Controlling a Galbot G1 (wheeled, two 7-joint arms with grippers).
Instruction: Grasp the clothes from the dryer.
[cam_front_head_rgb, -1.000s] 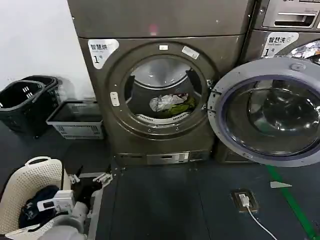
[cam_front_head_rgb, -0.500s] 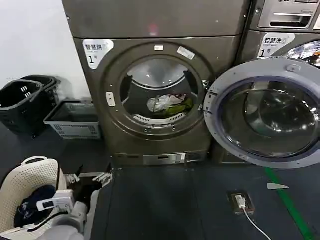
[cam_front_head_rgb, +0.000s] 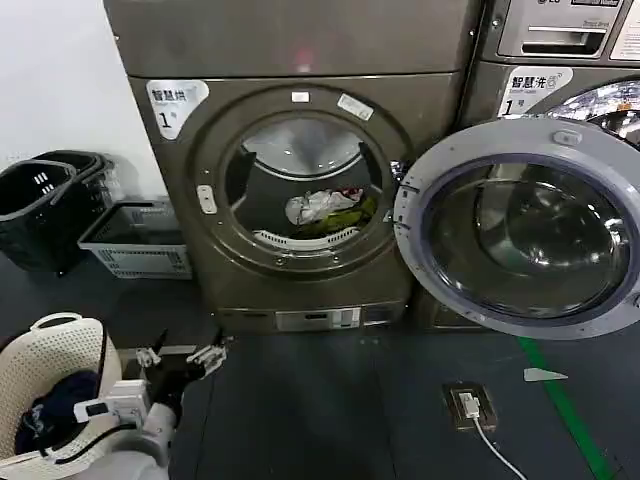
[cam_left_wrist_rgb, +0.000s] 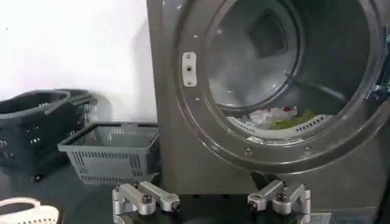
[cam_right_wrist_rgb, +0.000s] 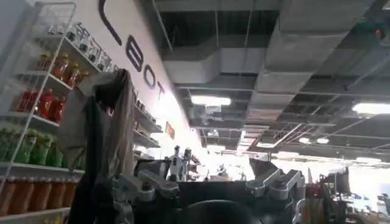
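Observation:
The dryer is the bronze-grey machine with the white "1" label, and its round door hangs swung open to the right. The clothes lie as a small white, yellow-green and red bundle at the bottom of the drum, also seen through the porthole as clothes in the left wrist view. My left gripper is open and low near the floor, well short of the dryer front, nothing between its fingers. My right gripper is open and empty, pointing up at a room ceiling.
A grey basket and a black basket stand on the floor left of the dryer. A white perforated hamper holding dark cloth sits at my lower left. A floor socket with a cable lies to the right. A second machine stands behind the open door.
The dryer and baskets have shifted left in the head view. My left gripper stays low near the floor in about the same place.

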